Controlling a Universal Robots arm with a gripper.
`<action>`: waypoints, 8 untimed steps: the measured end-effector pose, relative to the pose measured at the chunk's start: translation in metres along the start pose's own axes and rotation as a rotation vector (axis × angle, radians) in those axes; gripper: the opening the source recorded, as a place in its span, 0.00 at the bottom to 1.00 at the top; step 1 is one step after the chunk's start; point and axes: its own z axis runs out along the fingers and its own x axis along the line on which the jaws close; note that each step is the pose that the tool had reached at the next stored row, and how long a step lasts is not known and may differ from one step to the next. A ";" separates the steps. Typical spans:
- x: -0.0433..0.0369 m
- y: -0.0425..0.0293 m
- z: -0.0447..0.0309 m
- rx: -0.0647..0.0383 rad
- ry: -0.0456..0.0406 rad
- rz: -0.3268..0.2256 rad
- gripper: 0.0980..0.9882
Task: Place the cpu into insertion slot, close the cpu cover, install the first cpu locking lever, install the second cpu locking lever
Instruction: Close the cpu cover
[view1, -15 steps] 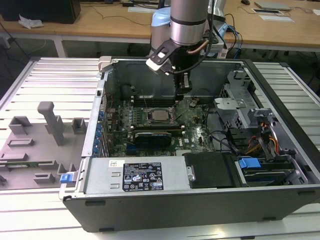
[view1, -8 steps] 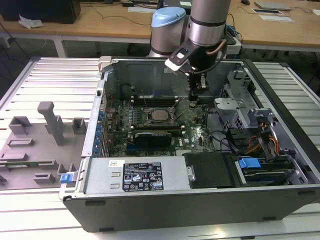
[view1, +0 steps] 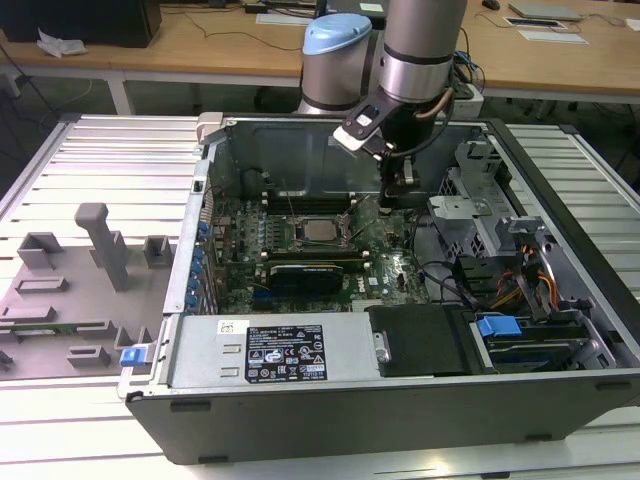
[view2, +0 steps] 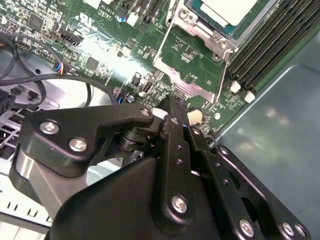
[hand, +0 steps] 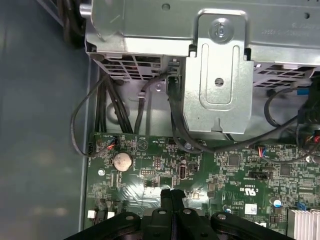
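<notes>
Your open computer case lies on the slatted tabletop, and the arm reaches down into it from above. Inside the case you have the green motherboard, a black graphics card across it, a metal drive cage and bundles of dark cables.

The cpu already sits in the insertion slot near the middle of the board, silvery top up. In the second wrist view you see the same chip beside the long black memory slots. The cpu cover is not closed over it – it is swung away from the socket, and green board shows through its window.

Your hand hangs just above the board, to the exterior view's right of the socket. In both wrist views its fingers are pressed together, with nothing visible between them, and the tip is close to the cover's outer edge. A coin battery lies on the board nearby.

On the exterior view's left, a grey fixture tray rests on the tabletop – its holders carry a thin green board.
</notes>
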 end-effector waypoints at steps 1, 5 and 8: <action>-0.0001 0.0001 0.0003 0.000 -0.0002 0.000 0.01; 0.0000 0.0003 0.0006 0.009 0.0011 0.000 0.01; -0.0001 0.0016 0.0010 0.095 0.0097 0.001 0.01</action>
